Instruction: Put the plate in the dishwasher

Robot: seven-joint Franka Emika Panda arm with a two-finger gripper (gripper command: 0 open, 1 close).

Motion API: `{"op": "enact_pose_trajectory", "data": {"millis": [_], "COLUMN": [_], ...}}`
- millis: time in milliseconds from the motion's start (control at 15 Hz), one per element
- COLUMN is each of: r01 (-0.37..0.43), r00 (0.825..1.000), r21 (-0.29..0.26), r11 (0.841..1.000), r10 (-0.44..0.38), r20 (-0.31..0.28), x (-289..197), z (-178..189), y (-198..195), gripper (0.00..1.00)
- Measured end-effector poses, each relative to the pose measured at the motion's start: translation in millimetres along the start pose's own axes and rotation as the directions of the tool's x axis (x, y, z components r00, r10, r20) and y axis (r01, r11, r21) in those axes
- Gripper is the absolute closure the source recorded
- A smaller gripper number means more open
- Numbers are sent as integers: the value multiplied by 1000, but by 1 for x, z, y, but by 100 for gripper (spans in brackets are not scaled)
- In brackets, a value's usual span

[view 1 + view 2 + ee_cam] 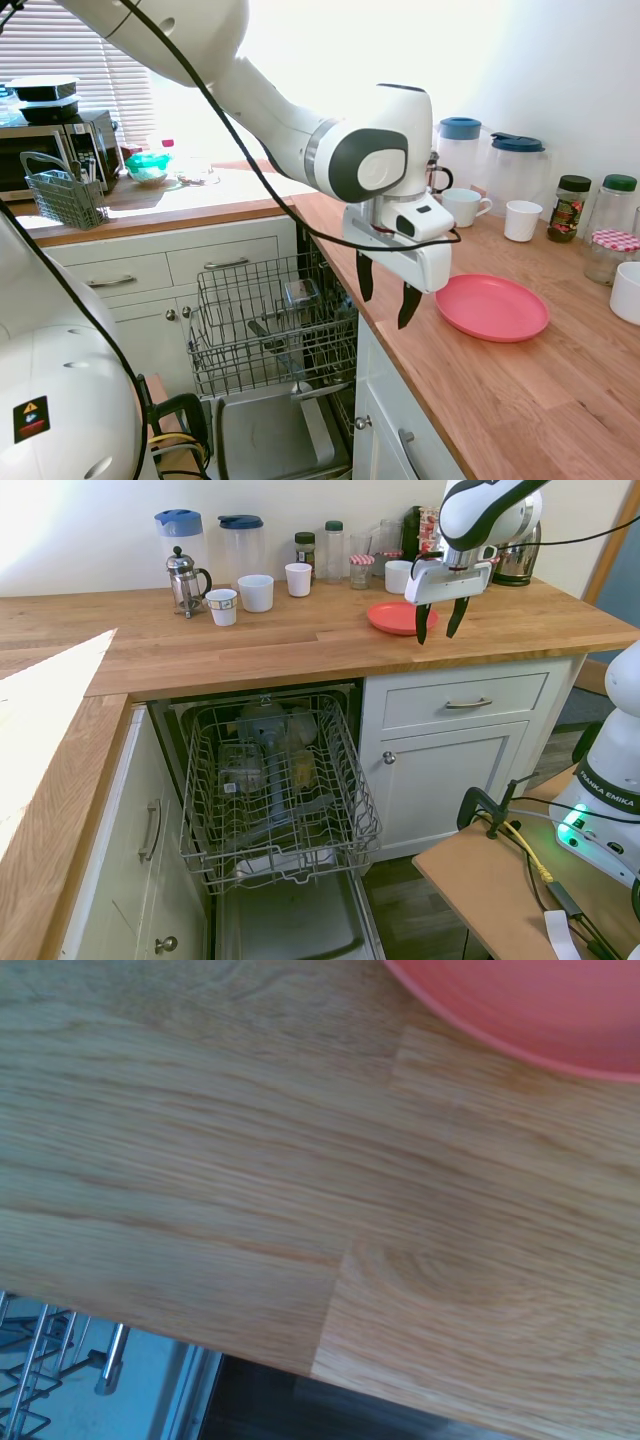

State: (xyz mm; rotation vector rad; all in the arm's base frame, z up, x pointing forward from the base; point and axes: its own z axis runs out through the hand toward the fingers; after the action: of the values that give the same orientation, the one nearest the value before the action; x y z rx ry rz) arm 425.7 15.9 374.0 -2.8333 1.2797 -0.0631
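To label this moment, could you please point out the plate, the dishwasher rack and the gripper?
plate [492, 306], first exterior view, its flat centre.
dishwasher rack [275, 780], second exterior view, wire basket middle.
gripper [385, 288], first exterior view, between fingertips.

Wooden worktop [300, 640], white cabinets [460, 750], bright blinded window [90, 60]

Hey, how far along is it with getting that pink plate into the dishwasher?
Early. Ready: the dishwasher stands open with its rack pulled out. In hand: nothing; the open pincer hovers over the counter edge beside the plate, which lies flat on the worktop. Left: gripping the plate, carrying it over and setting it in the rack.
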Motion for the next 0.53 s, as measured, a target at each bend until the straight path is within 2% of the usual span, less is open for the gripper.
{"op": "enact_pose_trajectory", "data": {"millis": [333, 533], "r01": [0, -59], "r00": [1000, 998], "r21": [-3, 32], "r11": [1000, 998], "r10": [0, 59], "r20": [-11, -8], "x": [-5, 24], "z": [-3, -18], "y": [-8, 6], "gripper": [0, 0]}}
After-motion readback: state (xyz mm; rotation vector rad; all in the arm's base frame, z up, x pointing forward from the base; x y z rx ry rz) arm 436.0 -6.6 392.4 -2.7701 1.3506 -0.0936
